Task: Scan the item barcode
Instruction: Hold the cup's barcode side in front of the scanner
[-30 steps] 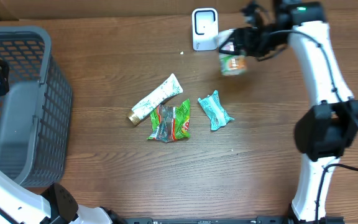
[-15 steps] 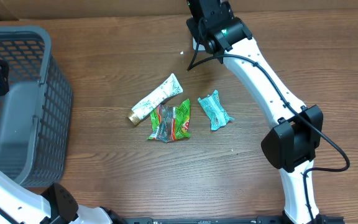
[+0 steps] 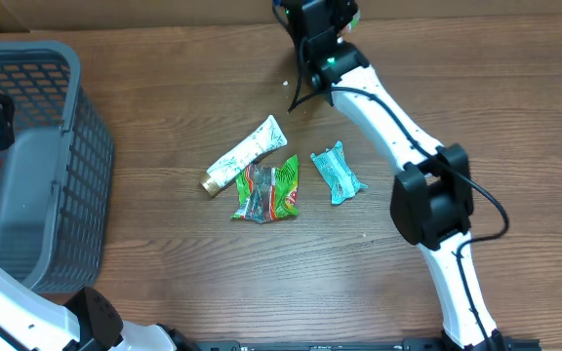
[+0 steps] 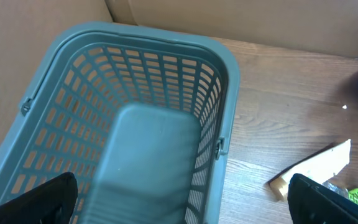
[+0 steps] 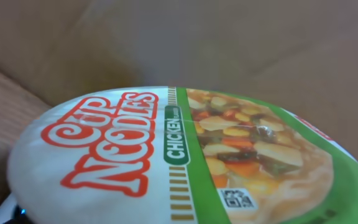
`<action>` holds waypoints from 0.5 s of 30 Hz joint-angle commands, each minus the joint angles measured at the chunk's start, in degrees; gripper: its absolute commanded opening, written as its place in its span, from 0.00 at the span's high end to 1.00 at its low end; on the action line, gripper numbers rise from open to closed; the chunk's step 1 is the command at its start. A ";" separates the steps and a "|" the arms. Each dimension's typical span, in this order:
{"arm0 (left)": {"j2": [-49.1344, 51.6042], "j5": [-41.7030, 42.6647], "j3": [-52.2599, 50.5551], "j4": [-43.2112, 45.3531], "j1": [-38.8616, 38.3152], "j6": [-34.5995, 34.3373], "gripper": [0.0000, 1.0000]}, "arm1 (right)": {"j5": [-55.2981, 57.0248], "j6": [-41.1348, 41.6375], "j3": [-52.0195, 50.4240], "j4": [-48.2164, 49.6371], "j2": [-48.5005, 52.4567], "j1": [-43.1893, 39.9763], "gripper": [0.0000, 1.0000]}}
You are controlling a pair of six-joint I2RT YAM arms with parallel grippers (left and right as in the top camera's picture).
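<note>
A Cup Noodles chicken cup (image 5: pixel 185 155) fills the right wrist view, lid toward the camera, with a small square code (image 5: pixel 238 199) printed on the lid. No bar-type barcode shows. My right gripper (image 3: pixel 314 14) is at the table's far edge, top centre, shut on the cup. Its fingers are hidden behind the cup in the wrist view, and the arm hides most of the cup from overhead. My left gripper (image 4: pixel 185 208) hangs open over the grey basket (image 4: pixel 229 81) at the far left, with nothing between its fingers.
In mid-table lie a white toothpaste tube (image 3: pixel 247 154), a green snack packet (image 3: pixel 269 192) and a teal packet (image 3: pixel 337 175). The grey basket (image 3: pixel 76 58) takes up the left side. A cardboard wall (image 5: pixel 229 43) stands just behind the table's far edge.
My right arm swung from the back right to the top centre, carrying the cup leftward. It now covers the white scanner that showed a second ago. The left arm has not moved.
</note>
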 commanded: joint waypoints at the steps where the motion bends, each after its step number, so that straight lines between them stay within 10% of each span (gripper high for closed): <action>1: -0.02 0.96 -0.02 0.09 -0.37 1.11 0.00 | -2.51 -9.51 1.20 2.19 1.90 -0.31 0.54; 15: -0.02 0.96 -0.02 0.09 -0.37 1.11 0.01 | -8.31 -13.42 1.14 3.10 5.18 -3.89 0.56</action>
